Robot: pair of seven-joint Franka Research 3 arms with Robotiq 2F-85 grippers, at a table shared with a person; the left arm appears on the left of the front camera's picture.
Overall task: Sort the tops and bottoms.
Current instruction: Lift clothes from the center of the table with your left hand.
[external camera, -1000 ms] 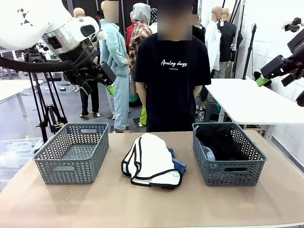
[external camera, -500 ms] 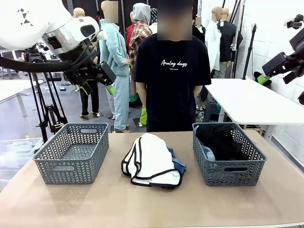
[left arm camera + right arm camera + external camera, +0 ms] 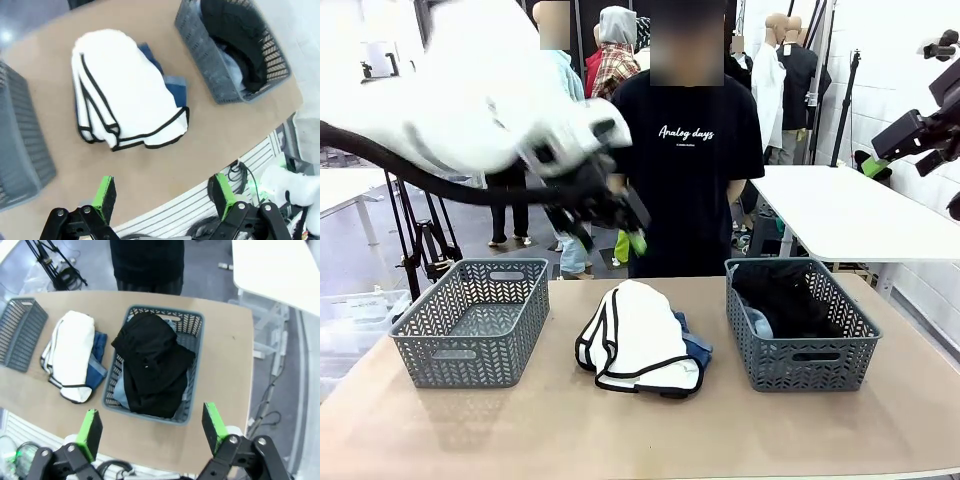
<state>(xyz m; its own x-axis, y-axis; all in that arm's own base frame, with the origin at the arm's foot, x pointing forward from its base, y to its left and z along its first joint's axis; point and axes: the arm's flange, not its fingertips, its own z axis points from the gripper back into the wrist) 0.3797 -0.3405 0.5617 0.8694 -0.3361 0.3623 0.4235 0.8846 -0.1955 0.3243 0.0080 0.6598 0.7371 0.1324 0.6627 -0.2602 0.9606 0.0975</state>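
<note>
white top [image 3: 638, 335], thin black edging; black top [image 3: 152, 360]; blue denim [image 3: 175, 89]; grey lattice baskets [image 3: 470, 345]; tan table [image 3: 640, 435]

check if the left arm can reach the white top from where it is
Probably yes. The left gripper hangs open above the white top, which lies uppermost on the darker denim, with nothing covering it.

A person [image 3: 685, 170] stands at the far edge of the brown tabletop [image 3: 640, 430]. A grey basket [image 3: 450, 357] sits near its left end, a second basket [image 3: 800, 362] near its right. A white table [image 3: 840, 215] stands behind.
</note>
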